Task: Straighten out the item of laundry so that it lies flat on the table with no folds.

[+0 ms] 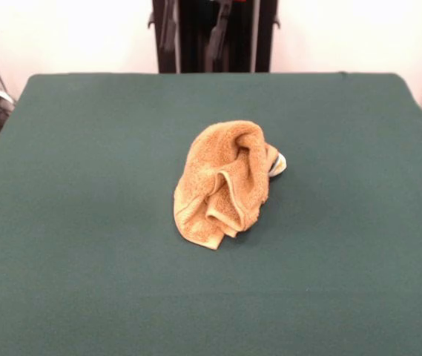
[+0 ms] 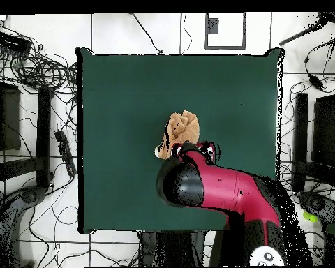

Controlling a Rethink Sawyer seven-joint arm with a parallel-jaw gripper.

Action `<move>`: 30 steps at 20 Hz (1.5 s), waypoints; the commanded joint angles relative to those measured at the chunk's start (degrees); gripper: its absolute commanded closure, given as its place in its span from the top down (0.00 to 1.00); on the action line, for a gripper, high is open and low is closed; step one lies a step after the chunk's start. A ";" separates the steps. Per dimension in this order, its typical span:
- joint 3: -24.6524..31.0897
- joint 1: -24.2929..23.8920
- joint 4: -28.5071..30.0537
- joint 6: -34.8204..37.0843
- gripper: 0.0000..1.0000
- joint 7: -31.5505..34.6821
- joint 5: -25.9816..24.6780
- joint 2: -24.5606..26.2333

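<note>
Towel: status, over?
Gripper partly visible at the end of the arm from overhead. Towel bunched in a heap mid-table, still folded. Something white pokes out from under it.

Overhead, the red arm (image 2: 226, 192) hides part of the towel (image 2: 183, 129).

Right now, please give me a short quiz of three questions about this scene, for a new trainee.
1. True or false: the towel lies flat with no folds.
2. Where on the table is the towel? A) near the middle B) at a corner C) hanging over an edge
3. In the overhead view, what covers part of the towel?

Key:
1. False; it is bunched into a heap.
2. A.
3. The red and black arm.
</note>
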 commanded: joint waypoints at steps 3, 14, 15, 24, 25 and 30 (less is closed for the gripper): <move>6.94 0.43 -3.93 -2.32 1.00 2.35 -3.90 7.87; 7.52 1.28 -6.93 -7.52 1.00 4.74 -4.72 15.64; 7.44 1.42 -7.10 -8.04 1.00 4.60 -5.00 16.20; 14.49 -3.30 -5.48 -9.16 1.00 4.17 -2.60 17.92; 15.99 -4.37 -4.88 -9.04 1.00 4.22 -2.20 17.92; 23.41 -10.11 -1.00 -11.96 1.00 5.82 -1.53 18.39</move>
